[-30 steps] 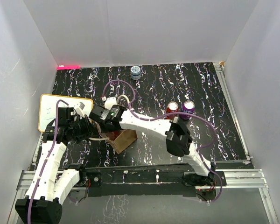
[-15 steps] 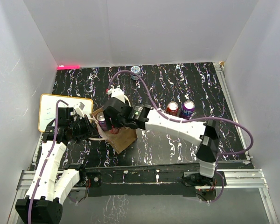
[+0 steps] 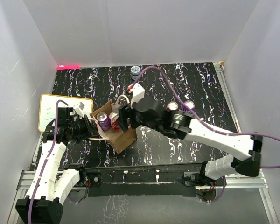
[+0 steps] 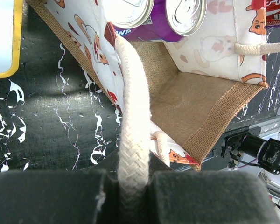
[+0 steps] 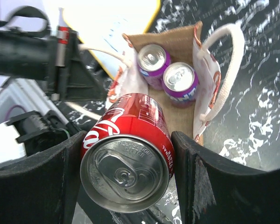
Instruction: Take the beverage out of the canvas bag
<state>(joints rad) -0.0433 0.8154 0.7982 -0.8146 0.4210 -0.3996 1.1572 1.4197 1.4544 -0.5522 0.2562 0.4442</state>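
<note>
The tan canvas bag (image 3: 126,139) stands open at the near left of the table. My left gripper (image 3: 90,129) is shut on one cream rope handle (image 4: 133,116), which runs between its pads (image 4: 130,186), and holds that side of the bag (image 4: 191,107) open. My right gripper (image 3: 123,119) is shut on a red cola can (image 5: 130,149), which it holds between its fingers (image 5: 127,179) above the bag's mouth (image 5: 177,42). Two purple cans (image 5: 151,60) (image 5: 179,79) stand inside the bag; they also show in the left wrist view (image 4: 130,9).
A white board with a yellow edge (image 3: 51,112) lies left of the bag. A red can (image 3: 171,107) and a purple can (image 3: 189,104) stand on the table behind my right arm. A blue-white can (image 3: 136,71) stands at the far edge.
My right gripper has come up out of the bag with the red can and moved a little right. The bag's purple cans now show. My left gripper has stayed on the handle.
</note>
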